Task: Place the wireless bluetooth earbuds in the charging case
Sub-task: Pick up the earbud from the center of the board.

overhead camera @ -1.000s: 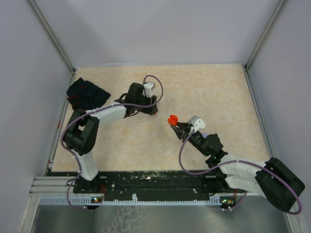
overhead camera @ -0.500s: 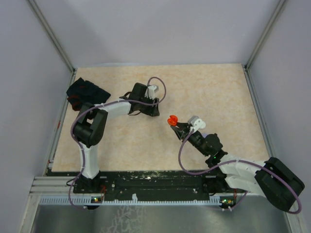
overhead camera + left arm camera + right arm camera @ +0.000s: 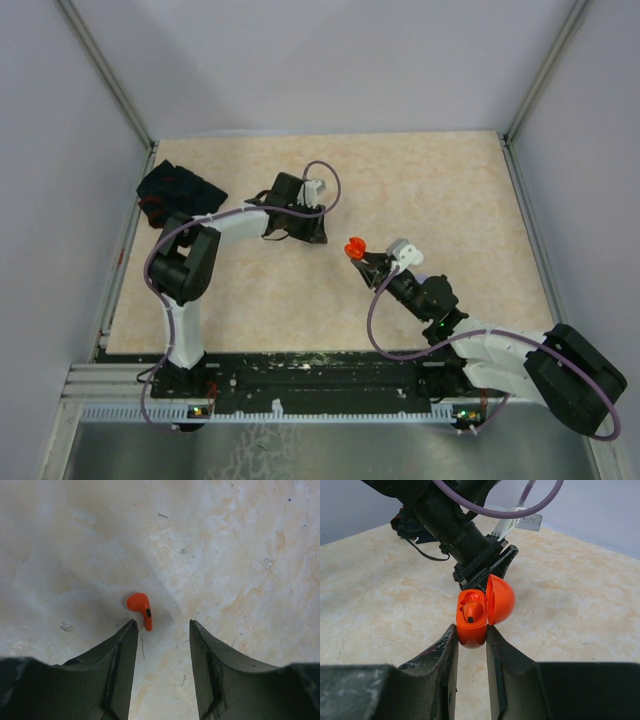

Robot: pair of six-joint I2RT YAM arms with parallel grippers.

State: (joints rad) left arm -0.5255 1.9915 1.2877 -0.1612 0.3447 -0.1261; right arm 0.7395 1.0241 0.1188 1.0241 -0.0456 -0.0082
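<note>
Left tool [image 3: 161, 625] hovers low over the surface [image 3: 450, 200] with its two dark fingers spread apart, holding nothing. One red-orange earbud [image 3: 140, 607] lies flat on the surface just ahead of the fingertips, closer to one finger than the other, with its short stem pointing back towards the gap. The right tool [image 3: 471, 628] is closed on the lower half of an orange charging case [image 3: 492, 605], held up off the surface with its domed lid hinged open. A second earbud [image 3: 471, 611] appears to sit inside it already.

Likely risks: the loose earbud is tiny, rounded and glossy. A pinch that lands off-centre could make it squirt sideways or roll away. A grip on the stem alone could leave it twisted, so it would not drop into its slot. The case is also smooth and curved, so a push from above might slip it out of the right tool's hold or snap the lid shut. Both tools work near each other, so they could bump.

The surface is pale beige with marbled veins, specks and light scuffs. A crumpled black cloth [image 3: 178, 190] lies in its far left corner. Plain grey walls [image 3: 330, 60] and metal frame posts [image 3: 100, 70] enclose it.
</note>
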